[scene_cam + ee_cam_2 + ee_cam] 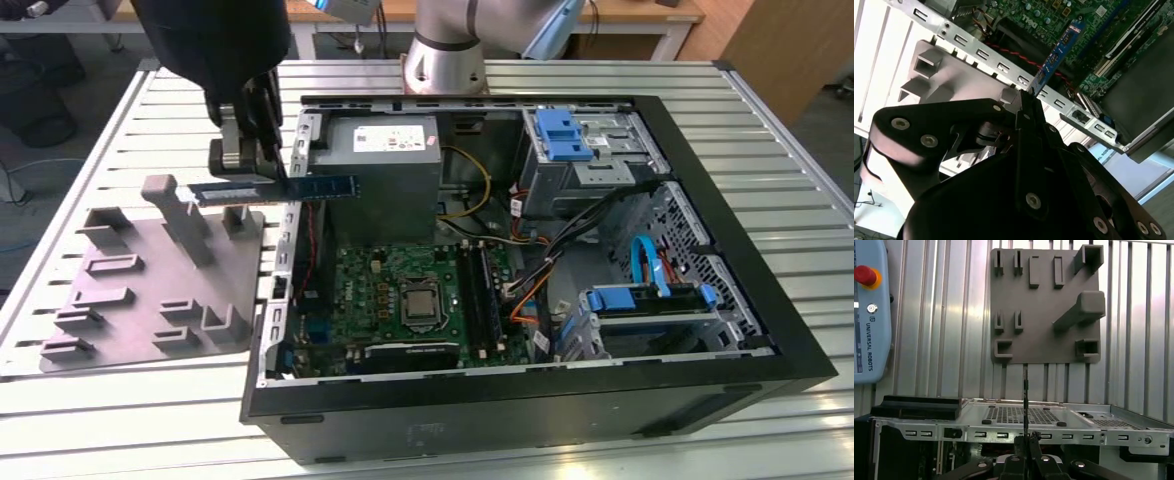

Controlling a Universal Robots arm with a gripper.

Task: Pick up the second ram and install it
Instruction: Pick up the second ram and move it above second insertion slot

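One dark stick, the second ram (287, 188), hangs in the air, clamped flat between the fingers of the pincer (251, 180). The pincer is closed on it, gripping off-centre, so the longer part juts toward the exterior view's right. In the second wrist view the ram (1056, 50) runs straight out from the pincer (1024, 97) toward the green motherboard (1054, 12). In the first wrist view the ram (1025, 385) shows edge-on as a thin line rising from the pincer (1026, 442).

It sits level, well above the bench (174, 90), over the line where the grey fixture tray (134, 300) meets the side wall of the open computer case (747, 300). One end is over the tray's upright posts. The other reaches past the case wall, just beside the power supply (380, 150).

By my reading, the ram is lifted clear of the tray but not yet seated. The long black memory slots (478, 290) lie lower, deeper in the case, toward the exterior view's right and nearer that camera. They run roughly front to back on the board, while the ram's long axis runs across them.
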